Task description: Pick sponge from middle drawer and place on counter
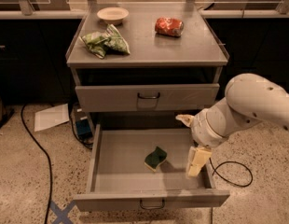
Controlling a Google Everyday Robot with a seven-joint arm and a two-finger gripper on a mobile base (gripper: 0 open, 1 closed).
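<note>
The sponge point(155, 158), dark green over yellow foam, lies in the open middle drawer point(109, 149), right of its centre. My gripper point(191, 142) hangs over the drawer's right side, to the right of the sponge and apart from it. It is open and empty, with one pale finger point(185, 120) near the drawer's back and the other point(198, 161) low near the right wall. The grey counter point(182, 48) tops the cabinet above.
On the counter are two green-and-white snack bags point(105, 43), a pale bowl point(112, 15) and a red-orange drink can point(168, 26). The top drawer point(147, 97) is shut. Cables point(234, 171), a paper sheet point(51, 117) and a small blue box point(83, 126) lie on the floor.
</note>
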